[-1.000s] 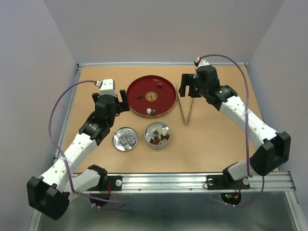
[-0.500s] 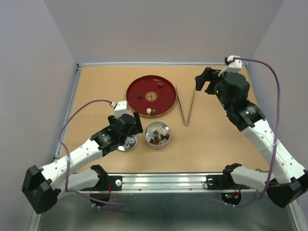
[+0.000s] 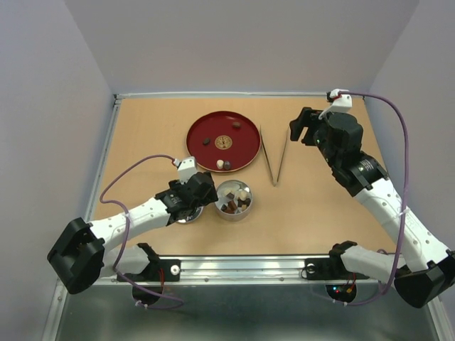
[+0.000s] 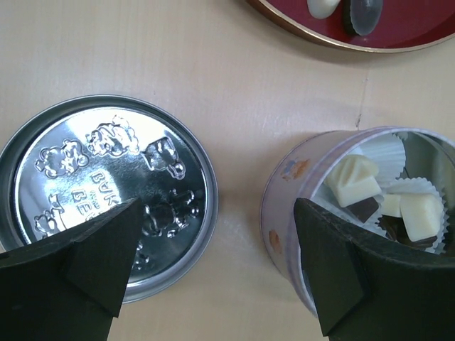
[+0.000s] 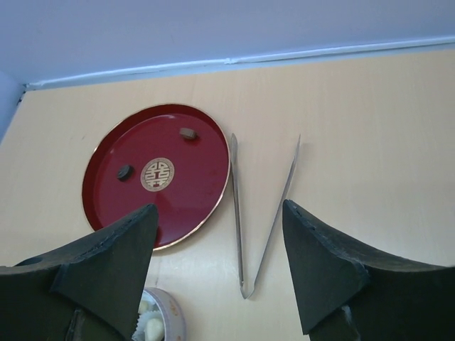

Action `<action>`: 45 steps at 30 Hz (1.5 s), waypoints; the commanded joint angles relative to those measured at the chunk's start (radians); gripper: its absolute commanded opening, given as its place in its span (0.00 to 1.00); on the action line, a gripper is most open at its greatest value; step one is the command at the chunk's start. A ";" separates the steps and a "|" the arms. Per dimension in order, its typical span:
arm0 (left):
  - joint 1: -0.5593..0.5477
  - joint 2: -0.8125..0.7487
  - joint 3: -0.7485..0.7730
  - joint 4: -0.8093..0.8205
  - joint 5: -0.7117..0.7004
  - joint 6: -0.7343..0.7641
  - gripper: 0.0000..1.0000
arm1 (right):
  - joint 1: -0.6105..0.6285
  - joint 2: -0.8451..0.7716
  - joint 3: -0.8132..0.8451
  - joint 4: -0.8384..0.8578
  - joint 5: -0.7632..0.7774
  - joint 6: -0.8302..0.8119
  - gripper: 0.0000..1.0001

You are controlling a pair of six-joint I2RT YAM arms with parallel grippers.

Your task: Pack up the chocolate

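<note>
Chocolate pieces, cream and dark, fill the paper cups in the round tin [image 3: 216,197] [image 4: 284,177]; one cream piece [image 4: 353,181] lies on top. A few more pieces [image 3: 206,141] [image 5: 188,133] lie on the red tray [image 3: 245,145] [image 5: 192,185]. My left gripper [image 3: 201,193] [image 4: 217,213] hangs open and empty, low over the gap between the tin and its embossed lid [image 4: 106,156]. High at the back right, my right gripper [image 3: 302,128] [image 5: 219,209] is open and empty, and its view looks down on the tongs.
Metal tongs [image 3: 274,160] [image 5: 245,234] lie in a V on the table just right of the tray, hinge toward me. The lid [image 3: 182,215] lies flat left of the tin, partly under my left wrist. Walls enclose the table on three sides.
My left gripper has swung from beside the tray's left edge down to the lid and tin. My right gripper has drawn back to the right, away from the tongs, and its jaws have narrowed a little.
</note>
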 commanded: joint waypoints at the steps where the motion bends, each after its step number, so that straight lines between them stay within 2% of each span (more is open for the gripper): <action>1: 0.001 0.033 -0.009 0.055 -0.012 -0.037 0.99 | -0.004 -0.023 -0.018 0.052 0.025 -0.025 0.75; 9: 0.090 0.094 -0.017 0.118 0.039 -0.005 0.98 | -0.004 -0.041 -0.032 0.051 0.030 -0.045 0.75; 16: 0.168 0.119 -0.024 0.148 0.085 0.046 0.89 | -0.004 -0.055 -0.038 0.052 0.048 -0.056 0.75; 24: 0.197 0.215 0.026 0.131 0.108 0.090 0.75 | -0.004 -0.062 -0.042 0.051 0.048 -0.062 0.75; 30: 0.197 0.267 0.068 0.114 0.108 0.092 0.61 | -0.004 -0.073 -0.052 0.052 0.068 -0.077 0.75; 31: 0.197 0.278 0.072 0.107 0.103 0.092 0.54 | -0.004 -0.073 -0.053 0.052 0.071 -0.082 0.75; 33: 0.200 0.292 0.086 0.101 0.102 0.093 0.47 | -0.004 -0.073 -0.055 0.052 0.082 -0.091 0.75; 34: 0.199 0.297 0.091 0.093 0.100 0.096 0.39 | -0.004 -0.073 -0.056 0.052 0.087 -0.093 0.75; 43: 0.199 0.323 0.128 0.046 0.118 0.110 0.03 | -0.004 -0.052 -0.067 0.057 0.120 -0.123 0.75; 45: 0.199 0.314 0.134 0.030 0.115 0.115 0.00 | -0.004 -0.049 -0.067 0.058 0.120 -0.125 0.75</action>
